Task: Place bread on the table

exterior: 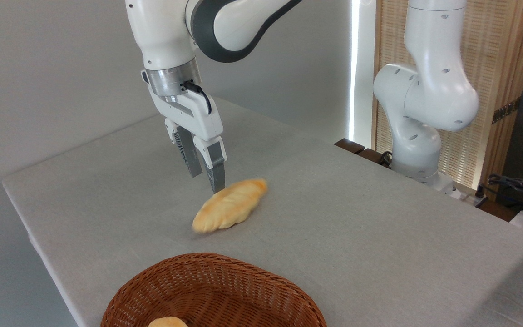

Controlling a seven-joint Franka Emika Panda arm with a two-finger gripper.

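Observation:
The bread [229,205], a long golden-yellow loaf with a segmented crust, is at the middle of the grey table [357,236], slanting from lower left to upper right. Its outline is slightly blurred, and I cannot tell whether it rests fully on the cloth. My gripper [207,181] hangs just above the loaf's left half, pointing down and open. Nothing is between the fingers. The nearer fingertip [218,187] sits right at the loaf's upper edge.
A brown wicker basket [207,261] stands at the front edge, with a small pale bread piece [167,322] inside at the picture's bottom. The arm's white base [416,154] rises at the table's far right, and cables [515,186] lie beside it.

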